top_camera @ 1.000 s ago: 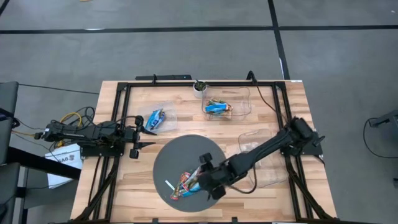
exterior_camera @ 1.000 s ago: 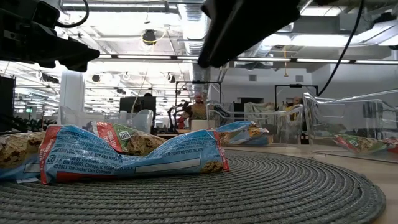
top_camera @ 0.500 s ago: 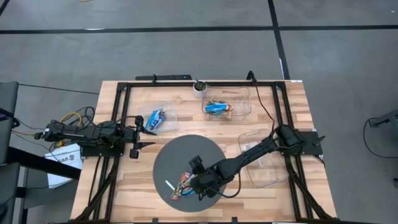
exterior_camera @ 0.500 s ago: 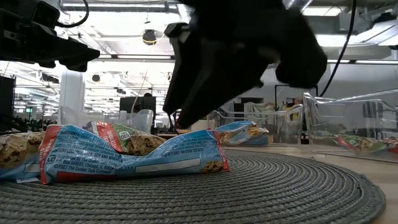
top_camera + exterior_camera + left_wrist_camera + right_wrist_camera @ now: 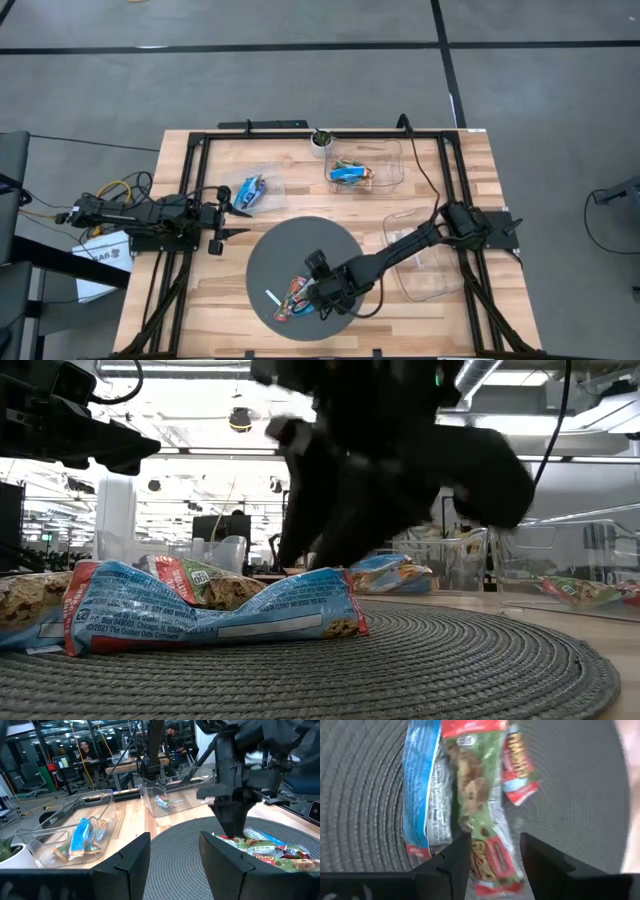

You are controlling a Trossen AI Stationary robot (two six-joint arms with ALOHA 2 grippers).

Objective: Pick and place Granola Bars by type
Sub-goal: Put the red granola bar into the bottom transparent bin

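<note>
The right gripper (image 5: 312,296) has dropped lower than before, fingers apart over the crinkly foil granola bars (image 5: 296,297), a small heap at the lower middle of the frame on the round grey ribbed mat (image 5: 290,245); the left gripper (image 5: 236,219) waits open at left above the wooden worktop (image 5: 440,320).

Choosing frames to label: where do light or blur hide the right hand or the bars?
Low view: bright ceiling lights behind leave the right hand a dark, smeared silhouette; the Granola Bars in front are well lit. Right wrist view: bars evenly lit, one edge washed out pale. High view: even light, no glare.
</note>
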